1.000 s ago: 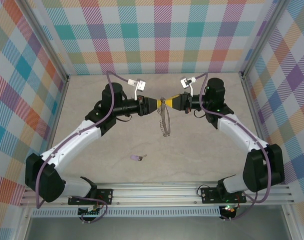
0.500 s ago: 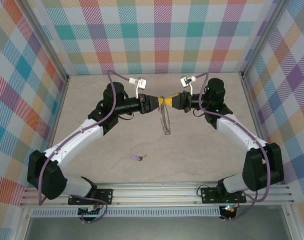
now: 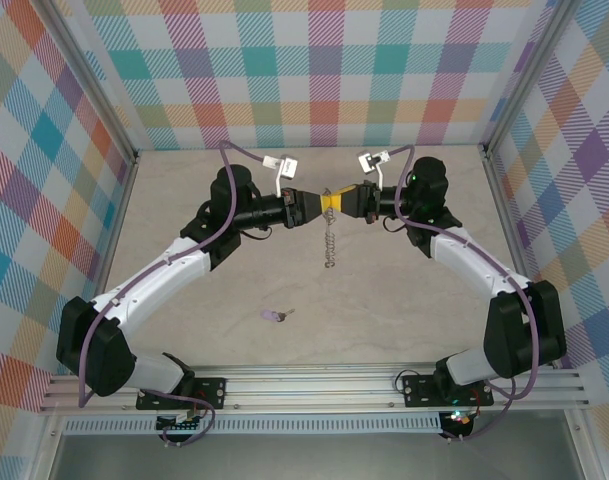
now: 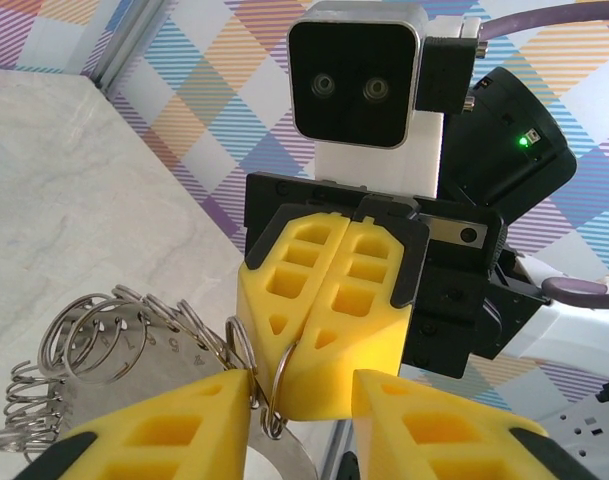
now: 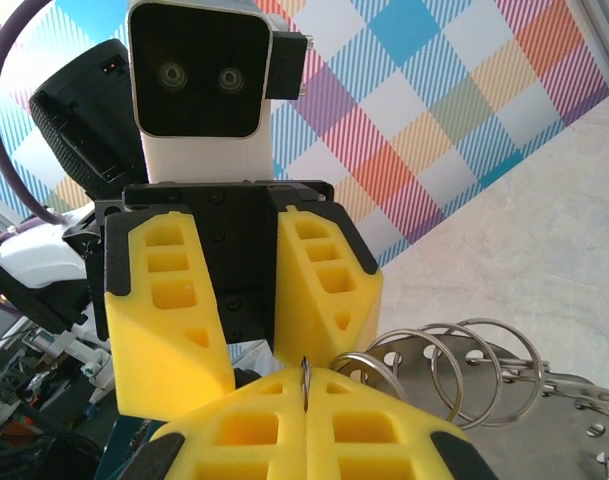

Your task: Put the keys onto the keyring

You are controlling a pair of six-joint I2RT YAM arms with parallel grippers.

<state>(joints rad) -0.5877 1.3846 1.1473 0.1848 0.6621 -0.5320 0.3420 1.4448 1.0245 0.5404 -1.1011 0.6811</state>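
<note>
Right gripper [image 3: 340,199]: fingers pressed together, pinching the top edge of the keyring [image 3: 330,245]. In the right wrist view a thin sliver of metal sits in the seam between the pads.
Left gripper [image 3: 319,204]: fingers spread, nose to nose with the right gripper. In the left wrist view one finger [image 4: 174,420] touches the keyring just beside the right gripper's tip. It grips nothing.
Keyring: hangs below the two tips over the far middle of the table [image 3: 414,290], edge-on from above. Its wire loops fan out along the rim.
Keyring lower end: hangs well clear of the table.
Key [image 3: 275,315]: lilac head, flat on the table on the near side. It is well apart from the keyring and from both grippers.
</note>
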